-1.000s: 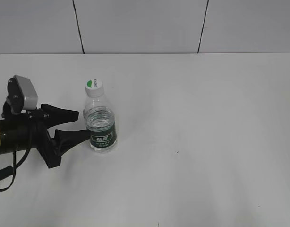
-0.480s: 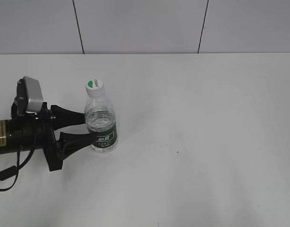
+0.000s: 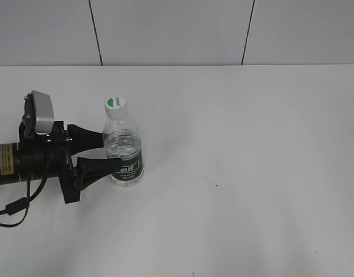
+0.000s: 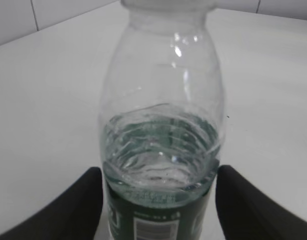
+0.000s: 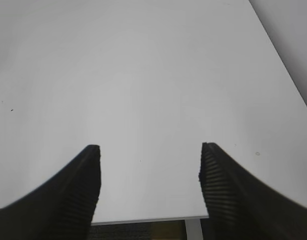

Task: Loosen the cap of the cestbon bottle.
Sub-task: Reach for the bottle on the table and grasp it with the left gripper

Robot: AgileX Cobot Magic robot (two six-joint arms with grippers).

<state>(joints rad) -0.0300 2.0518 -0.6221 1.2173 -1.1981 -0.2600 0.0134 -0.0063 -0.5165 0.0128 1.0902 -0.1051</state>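
White cap (image 3: 115,104) cropped from the wrist view; left fingers (image 4: 83,205) apart, flanking cestbon bottle (image 3: 123,151)

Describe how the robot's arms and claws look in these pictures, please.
The left arm is a black cylinder with a yellow label, a grey camera box on top and a black cable hanging below. Its left claw has two black tapered fingers. The right claw shows black fingers with ribbed inner pads.

A bottle (image 3: 123,153) stands upright on the left side of a table (image 3: 252,173), its cap (image 3: 115,107) on top, between the left gripper's (image 3: 110,151) fingers.
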